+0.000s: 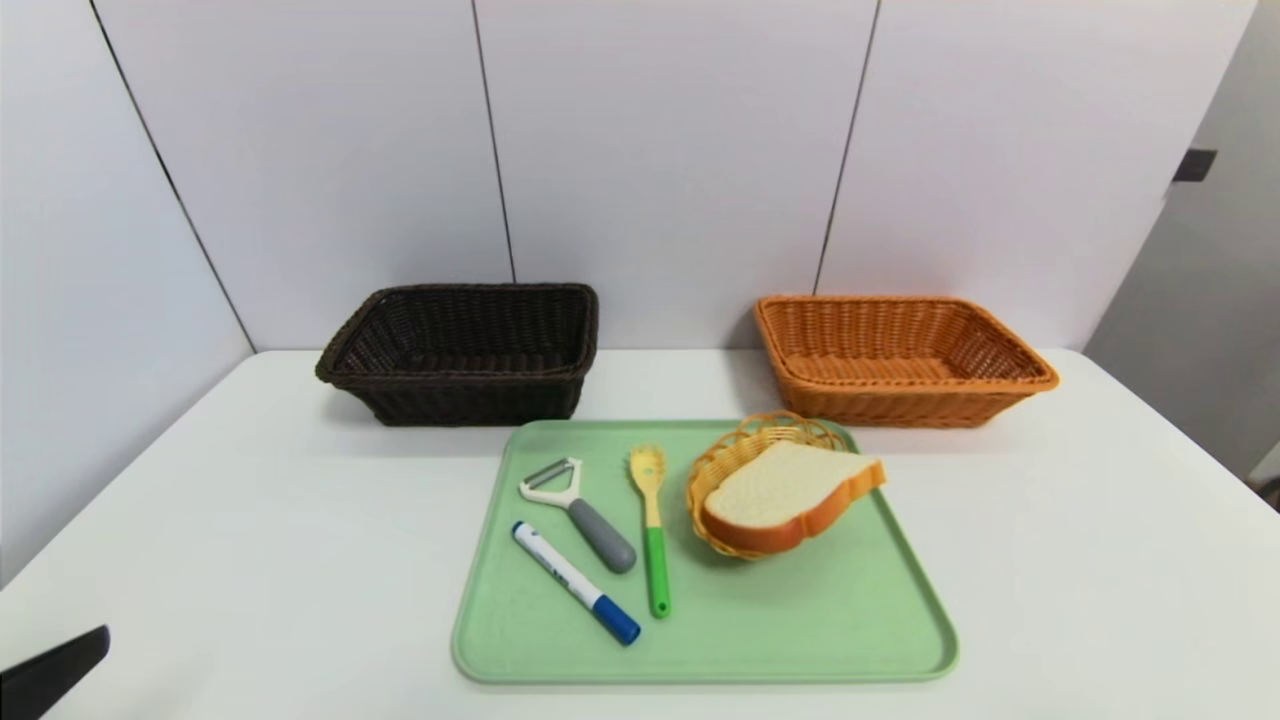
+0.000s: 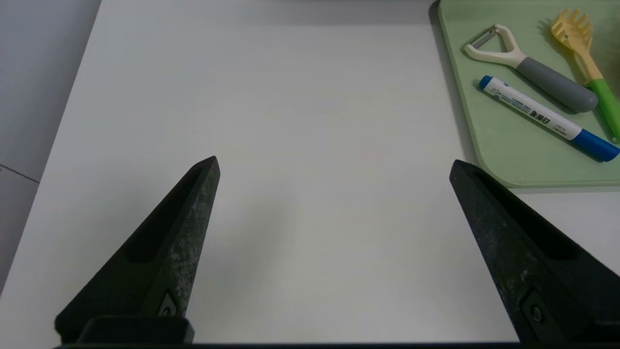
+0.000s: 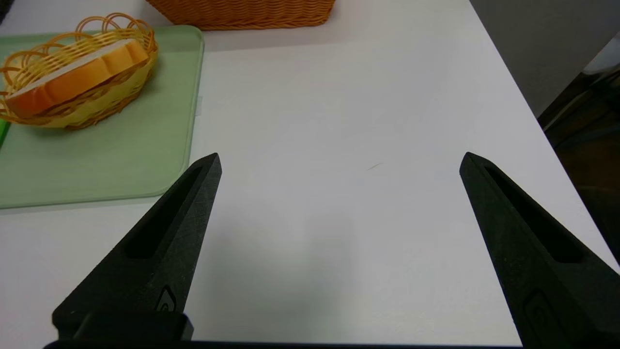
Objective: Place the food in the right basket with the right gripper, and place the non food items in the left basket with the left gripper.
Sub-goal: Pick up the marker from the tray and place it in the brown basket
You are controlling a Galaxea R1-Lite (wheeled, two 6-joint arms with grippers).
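A green tray point(image 1: 800, 630) holds a blue-capped marker point(image 1: 575, 582), a grey-handled peeler point(image 1: 580, 512), a yellow and green pasta fork point(image 1: 652, 530) and a bread slice point(image 1: 785, 495) resting in a small yellow wicker dish point(image 1: 740, 450). Behind the tray stand a dark brown basket point(image 1: 460, 350) on the left and an orange basket point(image 1: 900, 355) on the right. My left gripper point(image 2: 334, 165) hovers open over bare table left of the tray, marker point(image 2: 547, 118) and peeler point(image 2: 533, 70) off to its side. My right gripper point(image 3: 339, 162) is open over bare table right of the tray, the bread point(image 3: 72, 80) beyond it.
The white table point(image 1: 250, 520) runs to a wall behind the baskets. Its right edge point(image 3: 523, 97) drops to a dark floor. A dark piece of my left arm point(image 1: 50, 672) shows at the near left corner.
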